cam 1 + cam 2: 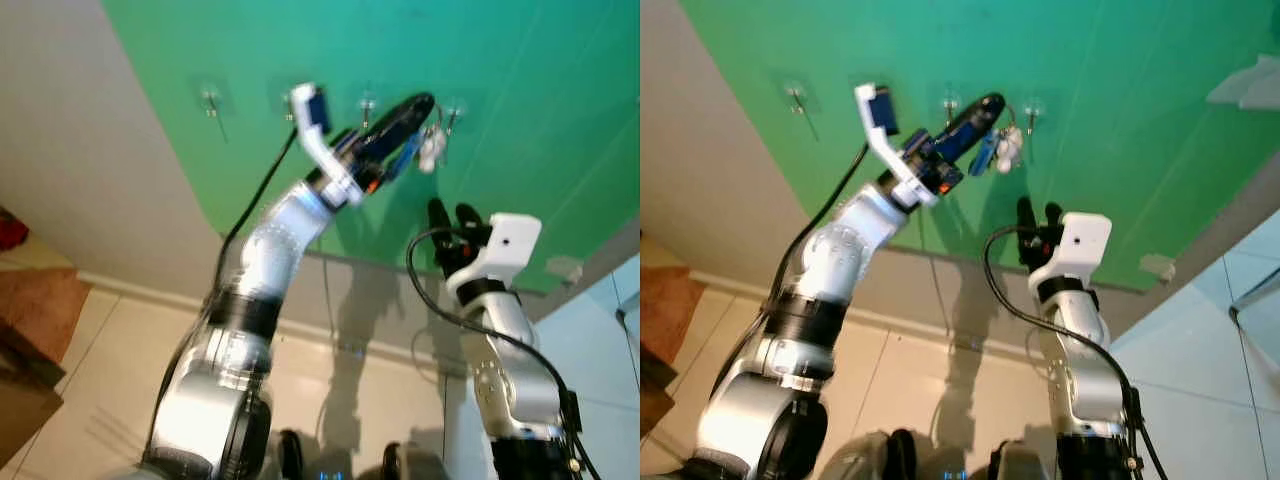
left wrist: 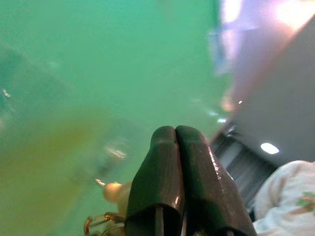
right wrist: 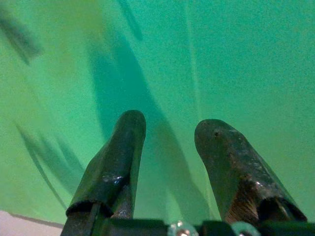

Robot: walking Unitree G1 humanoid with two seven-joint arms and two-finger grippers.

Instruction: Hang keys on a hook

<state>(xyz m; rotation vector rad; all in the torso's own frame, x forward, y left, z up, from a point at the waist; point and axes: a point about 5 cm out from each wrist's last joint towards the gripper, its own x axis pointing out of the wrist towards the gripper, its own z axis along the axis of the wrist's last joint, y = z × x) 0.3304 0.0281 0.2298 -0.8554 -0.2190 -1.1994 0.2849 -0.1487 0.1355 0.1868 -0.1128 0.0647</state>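
Left eye view: blurred blue-and-white keys (image 1: 422, 150) dangle beside left pincer (image 1: 418, 106).

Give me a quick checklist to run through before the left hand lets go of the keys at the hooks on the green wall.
1. Left hand raised to the row of hooks: ok, its fingertips sit between the two right-most hooks.
2. Left hand's fingers pressed together: ok in the left wrist view.
3. Keys near the right-most hook: ok, they dangle just below it.
4. Key ring actually over that hook: cannot tell, the spot is blurred and small.
5. Right hand out of the way: ok, it is open, below the keys and apart from them.
6. Green wall around the hook free of obstacles: ok.
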